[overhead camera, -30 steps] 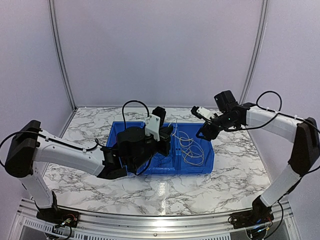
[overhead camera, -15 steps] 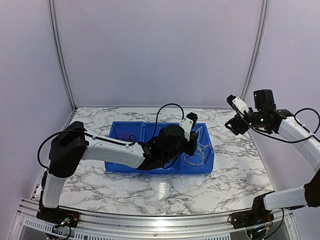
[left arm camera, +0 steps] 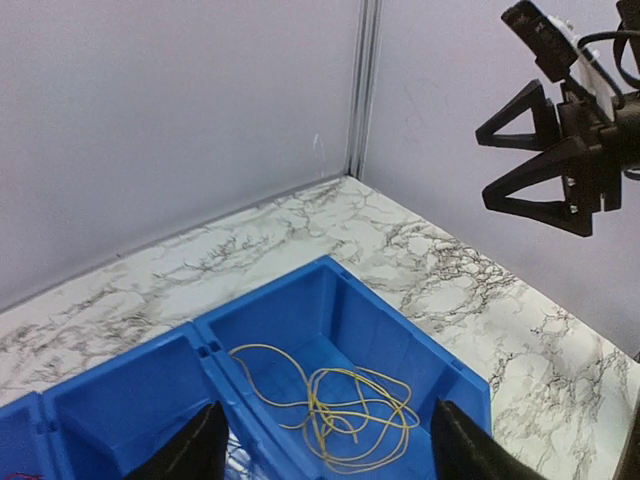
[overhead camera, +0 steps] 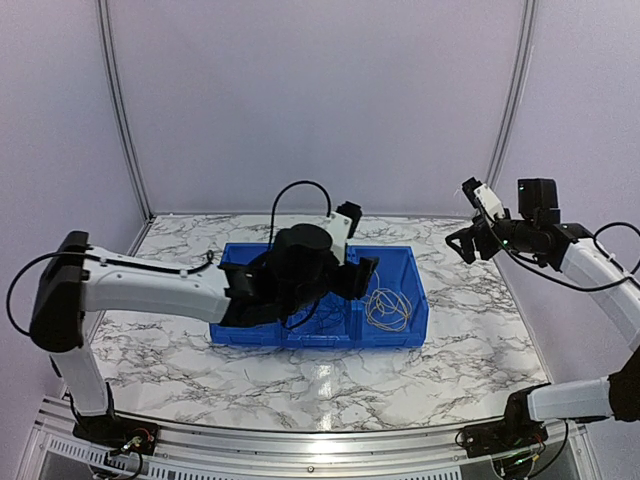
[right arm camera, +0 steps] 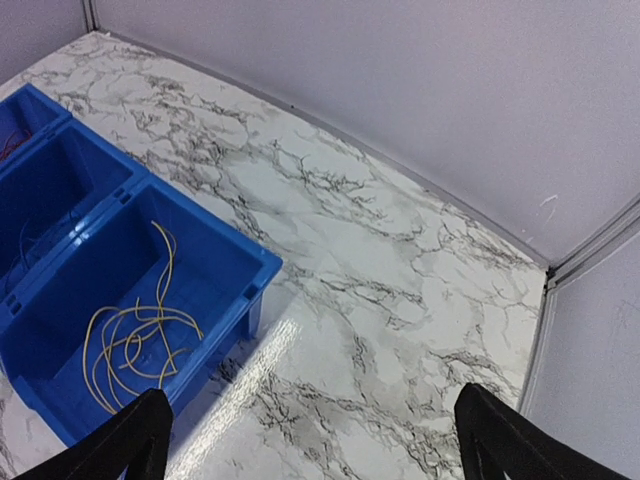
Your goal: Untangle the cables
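Observation:
A yellow cable [left arm camera: 345, 410] lies in loose overlapping loops on the floor of the right compartment of the blue bin [left arm camera: 400, 305]. It also shows as the yellow cable [overhead camera: 388, 308] from above and as the yellow cable [right arm camera: 130, 340] in the right wrist view. My left gripper [left arm camera: 325, 460] hangs open above the bin, its fingers apart with nothing between them; from above, the left gripper [overhead camera: 362, 275] is over the middle divider. My right gripper [overhead camera: 465, 243] is open and empty, high in the air to the right of the bin. A red cable [right arm camera: 10, 145] peeks out of the far left compartment.
The bin [overhead camera: 300, 335] has three compartments and stands mid-table on white marble. Thin dark blue wires [right arm camera: 40, 240] lie in the middle compartment. Grey walls close the back and sides. The right gripper [left arm camera: 545, 160] hangs at the upper right of the left wrist view.
The left gripper swung over the right compartment, opened, and drew back toward the middle, leaving the yellow cable in the right compartment. The right arm withdrew to the right, rose and opened wider.

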Available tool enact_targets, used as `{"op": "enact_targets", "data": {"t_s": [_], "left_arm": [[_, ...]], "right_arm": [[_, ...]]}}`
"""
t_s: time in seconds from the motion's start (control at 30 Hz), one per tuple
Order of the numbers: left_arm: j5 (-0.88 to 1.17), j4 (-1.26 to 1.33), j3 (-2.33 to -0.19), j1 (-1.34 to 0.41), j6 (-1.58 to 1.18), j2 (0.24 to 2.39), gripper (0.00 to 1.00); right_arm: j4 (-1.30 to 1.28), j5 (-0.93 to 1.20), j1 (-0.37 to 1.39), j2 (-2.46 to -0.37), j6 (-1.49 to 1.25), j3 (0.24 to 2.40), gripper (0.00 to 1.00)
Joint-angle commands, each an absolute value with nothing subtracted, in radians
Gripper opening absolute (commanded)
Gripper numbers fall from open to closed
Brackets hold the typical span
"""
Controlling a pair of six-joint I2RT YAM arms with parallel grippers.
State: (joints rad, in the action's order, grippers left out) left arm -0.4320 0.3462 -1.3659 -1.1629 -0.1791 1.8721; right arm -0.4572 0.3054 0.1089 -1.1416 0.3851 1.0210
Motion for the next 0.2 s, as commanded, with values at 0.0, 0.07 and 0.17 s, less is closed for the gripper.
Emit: {"op": "enact_targets", "data": {"t_s": [0.0, 0.07, 0.17], "left_arm": [[-0.581, 0.267, -1.246, -1.154, -0.100, 1.654, 0.79], [-0.651, 0.175, -1.211, -1.143, -0.093, 1.569, 0.97], [-0.685, -0.048, -1.202, -1.089, -0.160, 1.482, 0.99]], "right_arm": [[-0.279, 0.310, 0.104, -1.086, 0.274, 1.020, 0.99], [-0.232, 0.290, 0.105, -1.064, 0.243, 1.019, 0.98], [-0.211, 0.285, 0.105, -1.048, 0.230, 1.024, 0.98]]}}
